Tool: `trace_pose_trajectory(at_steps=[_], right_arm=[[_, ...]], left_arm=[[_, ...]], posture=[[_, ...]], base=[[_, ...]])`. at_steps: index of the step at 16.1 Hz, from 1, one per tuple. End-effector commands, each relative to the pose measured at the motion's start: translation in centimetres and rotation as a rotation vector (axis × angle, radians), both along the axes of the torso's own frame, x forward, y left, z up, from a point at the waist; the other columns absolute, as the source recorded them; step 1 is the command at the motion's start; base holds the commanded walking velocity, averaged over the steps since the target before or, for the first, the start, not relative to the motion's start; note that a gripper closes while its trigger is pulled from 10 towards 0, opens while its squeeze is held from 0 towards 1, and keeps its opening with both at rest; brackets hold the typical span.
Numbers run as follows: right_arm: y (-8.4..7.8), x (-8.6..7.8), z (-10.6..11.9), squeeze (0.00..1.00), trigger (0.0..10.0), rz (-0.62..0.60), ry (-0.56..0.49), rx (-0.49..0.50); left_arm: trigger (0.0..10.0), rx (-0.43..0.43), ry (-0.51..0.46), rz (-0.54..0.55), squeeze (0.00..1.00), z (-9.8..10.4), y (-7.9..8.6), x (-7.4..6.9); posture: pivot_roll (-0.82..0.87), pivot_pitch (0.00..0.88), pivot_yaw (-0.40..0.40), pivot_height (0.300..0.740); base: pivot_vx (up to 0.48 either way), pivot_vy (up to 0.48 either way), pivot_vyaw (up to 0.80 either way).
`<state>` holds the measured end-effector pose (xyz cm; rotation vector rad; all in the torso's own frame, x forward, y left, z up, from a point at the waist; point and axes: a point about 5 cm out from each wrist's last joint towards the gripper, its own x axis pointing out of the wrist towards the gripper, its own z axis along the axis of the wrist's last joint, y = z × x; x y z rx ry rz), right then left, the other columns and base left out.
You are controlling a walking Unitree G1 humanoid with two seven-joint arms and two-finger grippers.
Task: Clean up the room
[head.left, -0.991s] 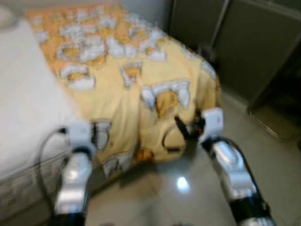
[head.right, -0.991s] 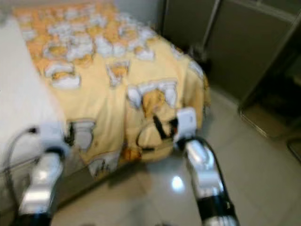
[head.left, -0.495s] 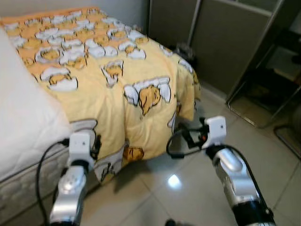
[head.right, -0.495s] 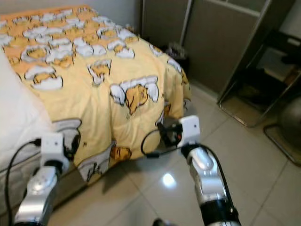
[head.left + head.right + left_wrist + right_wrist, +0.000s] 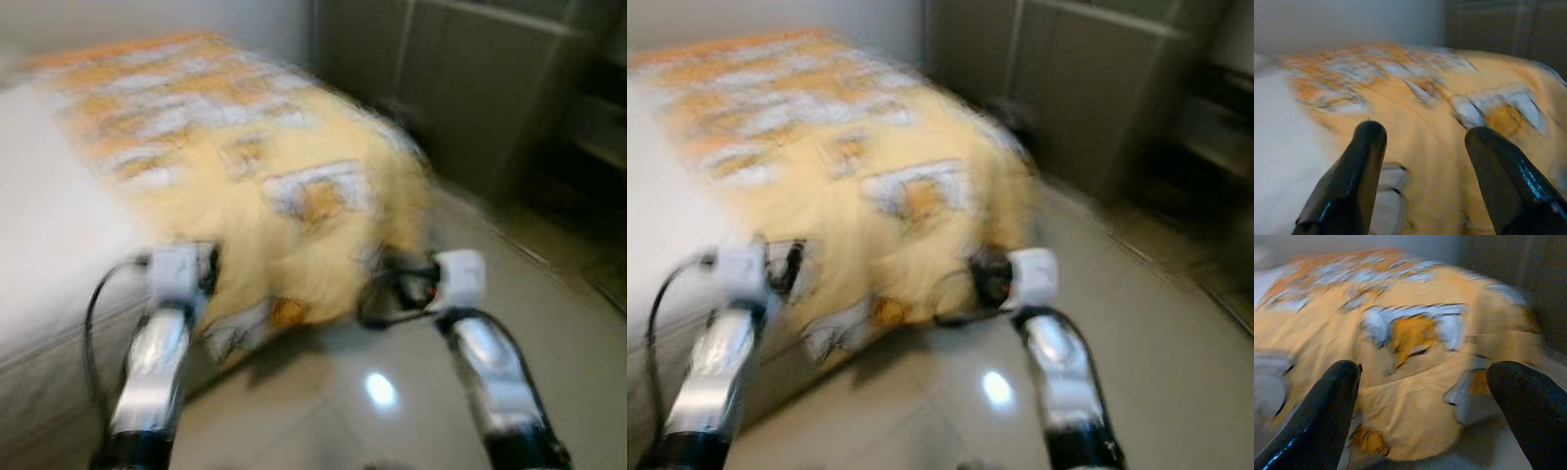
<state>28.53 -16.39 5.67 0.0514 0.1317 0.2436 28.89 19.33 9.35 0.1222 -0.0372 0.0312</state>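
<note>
The left gripper (image 5: pixel 1422 166) is spread wide with nothing between its black fingers (image 5: pixel 1349 181), held in the air just off the near edge of the bed (image 5: pixel 59 255); the right gripper (image 5: pixel 1425 416) is likewise spread and empty, hovering near the drooping corner of the yellow cartoon-print blanket (image 5: pixel 284 186), over the floor (image 5: pixel 392 392); in the blurred head views the left arm sits at about 8 o'clock and the right arm at about 5 o'clock; the blanket covers the bed from 11 o'clock down to centre, its corner hanging toward the glossy tiled floor; white bedding (image 5: pixel 49 196) lies at 9 o'clock beside it; dark cabinet doors (image 5: pixel 460 78) stand at 1 o'clock beyond the bed.
</note>
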Motion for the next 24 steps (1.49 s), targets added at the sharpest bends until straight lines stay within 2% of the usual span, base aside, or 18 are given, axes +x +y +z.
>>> trace_pose_trajectory(at_steps=[1, 3, 9, 13, 18, 19, 20, 21, 22, 24], right_arm=[[0.8, 0.7, 1.0, 0.00, 10.0, 0.026, -0.039, 0.017], [1.0, 0.6, 0.9, 0.00, 10.0, 0.023, -0.038, 0.039], [1.0, 0.4, 0.7, 0.00, 10.0, 0.039, -0.032, 0.033], [0.9, 0.3, 0.4, 0.00, 10.0, 0.017, -0.015, 0.029], [-0.1, 0.3, 0.4, 0.00, 10.0, -0.053, -0.019, 0.024], [-0.4, 0.1, 0.5, 0.00, 10.0, -0.077, -0.024, 0.019], [-1.0, -0.3, 0.5, 0.00, 10.0, -0.123, -0.028, 0.011], [-1.5, -2.0, 0.6, 0.00, 10.0, -0.149, -0.028, -0.029], [-1.5, -3.5, 0.5, 0.00, 10.0, -0.127, -0.018, -0.065], [-1.9, -5.1, 0.1, 0.00, 10.0, -0.113, 0.012, -0.099]], left_arm=[[10.0, -0.011, 0.068, 0.032, 0.00, -1.6, 0.6, -0.9], [10.0, -0.018, 0.068, 0.023, 0.00, -1.7, -0.1, -1.0], [10.0, -0.023, 0.102, 0.043, 0.00, -2.1, -0.1, -1.4], [10.0, -0.012, 0.144, 0.048, 0.00, -2.6, -0.2, -1.5], [10.0, -0.024, 0.095, 0.026, 0.00, -1.9, -0.2, -1.3], [10.0, -0.032, 0.061, 0.007, 0.00, -1.3, -0.1, -1.7], [10.0, -0.029, 0.047, -0.077, 0.00, -1.1, -0.3, -2.5], [10.0, -0.045, 0.075, -0.197, 0.00, -1.2, -0.7, -4.1], [10.0, -0.072, 0.100, -0.279, 0.00, -1.2, -1.1, -5.0], [10.0, -0.085, 0.140, -0.369, 0.00, -1.2, -1.8, -5.5]], posture=[[-0.01, 0.000, -0.003, 0.740], [-0.01, 0.000, -0.001, 0.740], [-0.01, 0.000, -0.005, 0.740], [-0.01, 0.000, -0.003, 0.740], [-0.03, 0.000, 0.003, 0.740], [-0.03, 0.000, 0.004, 0.740], [-0.03, 0.000, 0.006, 0.740], [-0.03, 0.000, -0.005, 0.740], [-0.03, 0.000, -0.015, 0.740], [-0.02, 0.000, -0.029, 0.740]], base=[[0.480, 0.000, 0.00], [0.474, 0.000, 0.51], [0.421, 0.000, 0.45], [0.000, 0.000, 0.33], [0.000, 0.000, 0.00], [0.000, 0.000, 0.00], [0.000, 0.000, 0.00], [0.000, 0.000, 0.00], [0.000, 0.000, 0.00], [0.000, 0.000, 0.00]])
